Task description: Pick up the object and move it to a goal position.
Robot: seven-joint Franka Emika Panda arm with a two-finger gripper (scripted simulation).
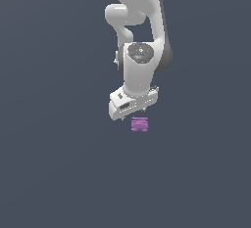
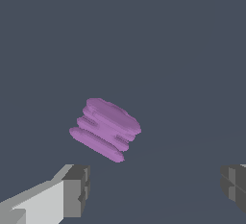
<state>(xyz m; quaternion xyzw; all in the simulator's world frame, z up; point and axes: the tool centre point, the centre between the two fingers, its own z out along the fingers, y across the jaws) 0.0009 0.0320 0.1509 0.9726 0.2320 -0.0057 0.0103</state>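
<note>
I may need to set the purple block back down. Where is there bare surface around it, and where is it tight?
The flat dark surface shows bare on all sides of the purple block, widest toward the exterior view's left, right and lower edge. The only crowded spot is right at the block, where the open gripper hangs just above it, fingers apart from it.

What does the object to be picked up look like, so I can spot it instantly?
Find the white arm's gripper over the plain dark floor. Just beyond it in the exterior view sits the purple block, small, with ridged, layered sides. It is the only coloured thing there.
</note>
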